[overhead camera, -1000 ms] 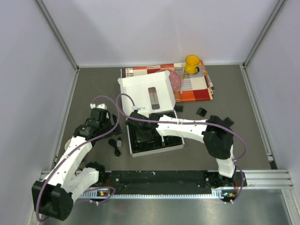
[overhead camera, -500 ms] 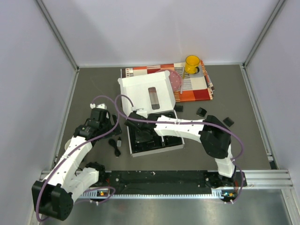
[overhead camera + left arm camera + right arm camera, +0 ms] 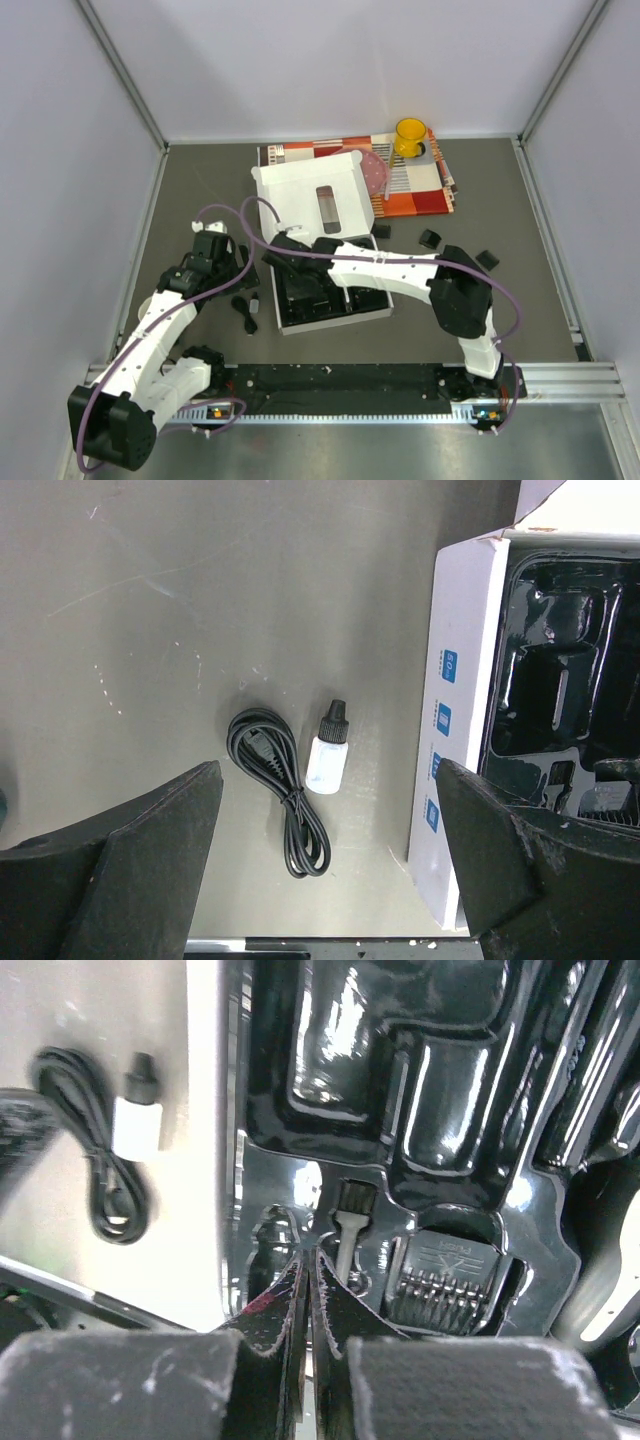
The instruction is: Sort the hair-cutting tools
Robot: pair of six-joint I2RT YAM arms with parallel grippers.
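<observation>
Left end effector (image 3: pixel 327 810) hangs released above a coiled black cord (image 3: pixel 280 790). Right end effector (image 3: pixel 308 1270) is clenched over a glossy black moulded plastic tray (image 3: pixel 420 1110).

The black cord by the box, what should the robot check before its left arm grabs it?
1. Open left tool: ok.
2. Uncovered cord: ok.
3. The cord seen between the fingers: ok.
4. Gap between little bottle and cord: not ok, right beside it.
5. The right tool out of the way: ok, shut over the tray in the box.
</observation>
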